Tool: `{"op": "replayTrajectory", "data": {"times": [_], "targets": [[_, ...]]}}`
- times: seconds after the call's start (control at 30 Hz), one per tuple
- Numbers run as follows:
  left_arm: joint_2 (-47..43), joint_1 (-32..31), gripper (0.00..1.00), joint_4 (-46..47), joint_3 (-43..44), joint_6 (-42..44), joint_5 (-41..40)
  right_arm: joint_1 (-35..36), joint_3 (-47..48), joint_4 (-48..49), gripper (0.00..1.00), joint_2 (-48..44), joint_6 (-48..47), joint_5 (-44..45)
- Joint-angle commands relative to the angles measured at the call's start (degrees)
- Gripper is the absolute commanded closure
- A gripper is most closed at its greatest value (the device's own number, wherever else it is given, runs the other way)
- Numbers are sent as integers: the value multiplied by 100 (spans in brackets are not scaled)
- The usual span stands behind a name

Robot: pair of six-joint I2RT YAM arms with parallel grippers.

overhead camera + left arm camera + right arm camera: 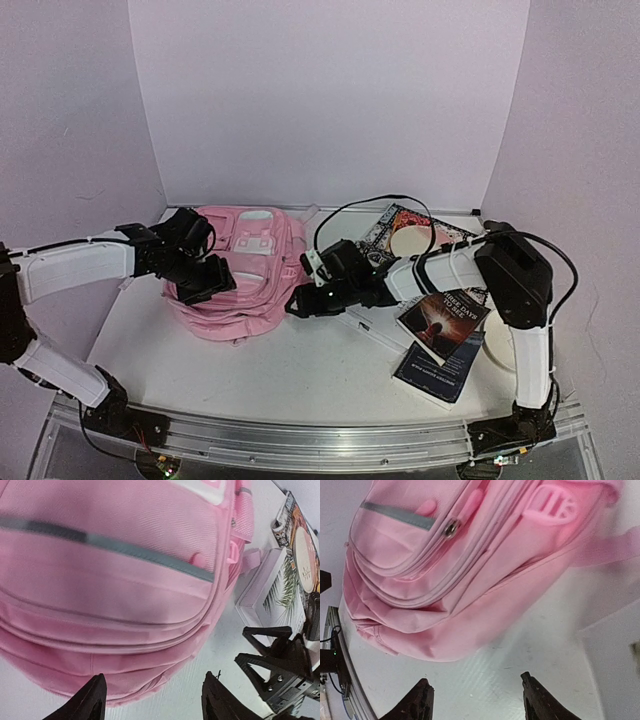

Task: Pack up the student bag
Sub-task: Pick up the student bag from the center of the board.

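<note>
Pink student bag (245,278) lies flat on tabletop (300,370), left of centre. Left jaws apart, empty, over its near-left edge. Right jaws apart, empty, just beside its right side. Two dark paperbacks (443,320) stacked near right; patterned book (380,230) behind right arm.

Only the upper dark book's title, "Three Days to See", can be read; the lower dark book (443,322) at four o'clock bears pale cover lettering too small to decipher.
</note>
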Motion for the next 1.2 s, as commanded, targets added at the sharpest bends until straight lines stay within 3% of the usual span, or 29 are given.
{"op": "replayTrajectory", "data": {"times": [0.0,0.17,0.47,0.87,0.97,1.1,1.17], "targets": [[653,-176,32,-321,917,1519,-433,-8,-236,-151,36,-786,-279,527],[1425,-468,32,-809,1641,2349,-981,-9,-410,-256,34,-975,-304,671],[2513,-960,27,-1235,2538,2910,-2274,-9,-512,-311,33,-1077,-258,704],[3636,-1068,29,-1253,2854,3201,-3387,-9,-587,-311,32,-1147,-189,689],[3788,-1068,42,-1244,2847,3192,-3570,-8,-594,-311,32,-1169,-202,643],[3601,-1078,82,-1244,2870,3153,-3401,-7,-536,-311,33,-1167,-294,468],[3370,-1084,94,-1248,2889,3100,-3176,17,-506,-292,34,-1172,-357,353]]}}
